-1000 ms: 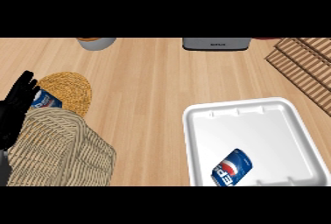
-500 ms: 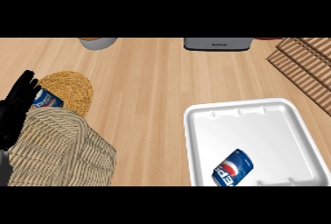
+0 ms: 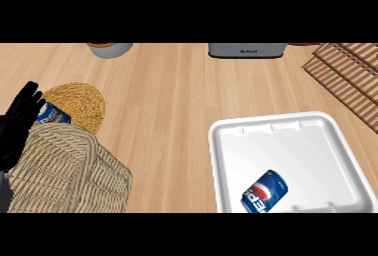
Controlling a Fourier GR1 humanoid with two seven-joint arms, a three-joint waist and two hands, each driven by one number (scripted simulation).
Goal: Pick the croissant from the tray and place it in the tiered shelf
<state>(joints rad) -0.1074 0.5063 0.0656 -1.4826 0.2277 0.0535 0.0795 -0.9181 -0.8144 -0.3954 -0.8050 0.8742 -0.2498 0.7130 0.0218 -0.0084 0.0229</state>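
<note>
Head view: my left hand [image 3: 16, 127] rests at the left edge, fingers straight, holding nothing, just beside a blue can [image 3: 53, 116] by a woven mat [image 3: 77, 100]. At near right, the white tray [image 3: 295, 135] holds a second can [image 3: 266, 192]; I cannot make out the croissant.

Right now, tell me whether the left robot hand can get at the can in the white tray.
Probably not: the left robot hand is at the far left edge, with the wicker basket between it and the can in the tray.
</note>
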